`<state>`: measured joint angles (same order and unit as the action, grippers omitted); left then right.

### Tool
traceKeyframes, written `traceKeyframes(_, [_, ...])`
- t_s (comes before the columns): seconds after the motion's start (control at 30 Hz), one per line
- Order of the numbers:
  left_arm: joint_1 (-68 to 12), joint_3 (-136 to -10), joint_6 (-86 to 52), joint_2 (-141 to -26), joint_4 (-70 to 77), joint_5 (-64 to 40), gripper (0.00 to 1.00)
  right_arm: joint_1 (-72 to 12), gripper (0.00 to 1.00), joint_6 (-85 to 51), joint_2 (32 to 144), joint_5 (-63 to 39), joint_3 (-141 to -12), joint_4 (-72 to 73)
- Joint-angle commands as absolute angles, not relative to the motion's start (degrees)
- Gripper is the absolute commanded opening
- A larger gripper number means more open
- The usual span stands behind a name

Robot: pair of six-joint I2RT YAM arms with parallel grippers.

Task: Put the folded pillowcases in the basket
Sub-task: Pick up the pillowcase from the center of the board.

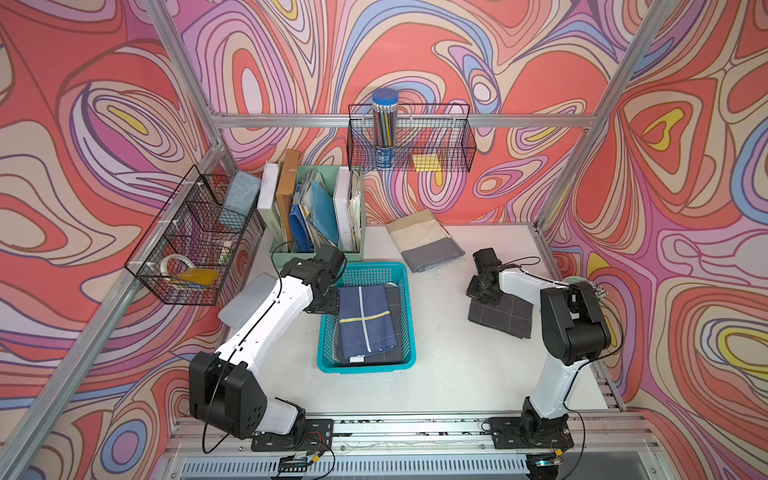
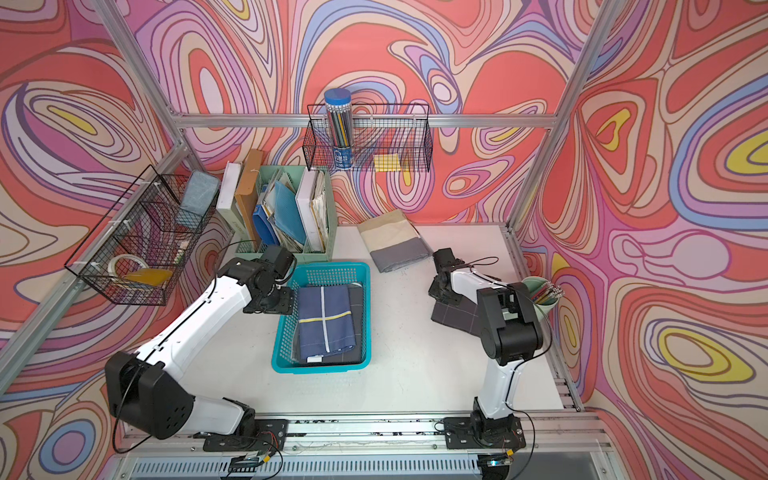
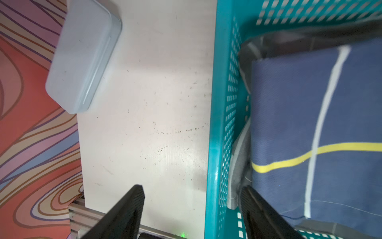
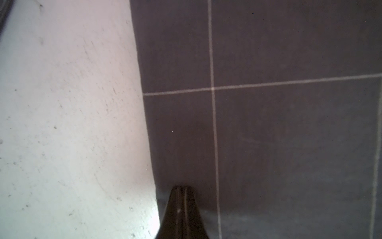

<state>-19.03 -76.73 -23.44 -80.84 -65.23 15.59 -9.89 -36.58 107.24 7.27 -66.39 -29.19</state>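
**Since the navy pillowcase [image 1: 365, 318] is down, the left gripper [image 3: 192, 188] must withdraw**

Atop a dark checked cloth [image 1: 374, 358], the navy pillowcase fills the basket [image 1: 365, 368] midway between the tabletop's [image 1: 457, 353] front and far edges. The left gripper, spread and empty, straddles the basket's left wall; it should lift clear without snagging. By the right edge, the right gripper [image 4: 182, 188], pressed together, touches a grey checked pillowcase [image 4: 268, 124].
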Motion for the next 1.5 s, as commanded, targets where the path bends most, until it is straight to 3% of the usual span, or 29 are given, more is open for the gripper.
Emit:
traceKeyframes(0.0, [-18.81, -80.64, -24.45, -78.14, -68.48, 12.93, 0.81, -13.22, 0.0, -37.33, 108.69, 1.92, -62.47, -32.27])
traceKeyframes(0.23, [-20.58, -81.9, -26.67, -77.23, -63.5, 1.14, 0.77, -24.33, 0.0, -39.8, 103.52, -1.83, -60.08, -35.92])
traceKeyframes(0.4, [-26.03, -80.78, -29.58, -80.73, -58.13, -3.74, 0.75, -26.28, 0.0, -43.46, 91.91, -1.7, -56.08, -38.52])
traceKeyframes(0.53, [-30.58, -82.35, -31.22, -85.47, -55.3, -5.65, 0.74, -26.26, 0.0, -42.15, 85.18, 3.96, -60.41, -42.59])
traceKeyframes(0.67, [-35.51, -85.9, -33.14, -89.43, -53.82, -6.08, 0.74, -26.09, 0.0, -37.67, 85.23, 9.38, -71.21, -47.5])
traceKeyframes(0.77, [-40.37, -89.86, -34.88, -93.25, -54.13, -5.39, 0.73, -22.03, 0.0, -35.0, 87.32, 13.48, -76.84, -51.56])
traceKeyframes(0.83, [-43.35, -92.61, -35.61, -96.02, -54.29, -5.24, 0.76, -17.67, 0.0, -33.11, 87.12, 12.8, -76.93, -50.66])
traceKeyframes(0.93, [-47.61, -96.27, -37.05, -100.1, -53.21, -4.83, 0.77, -10.23, 0.09, -31.5, 85.48, 10.31, -75.61, -48.82])
traceKeyframes(1.07, [-51.39, -97.77, -43.72, -106.03, -48.84, -6.05, 0.77, -4.81, 0.09, -30.88, 84.91, 7.88, -72.58, -46.48])
traceKeyframes(1.2, [-53.89, -97.11, -50.29, -112.2, -39.91, -8.34, 0.76, -2.69, 0.08, -30.9, 87.7, 5.28, -67.49, -42.91])
traceKeyframes(1.47, [-55.59, -114.54, -49.61, -126.89, -48.63, -7.57, 0.75, -2.38, 0.05, -31.25, 91.89, -0.28, -61.46, -36.48])
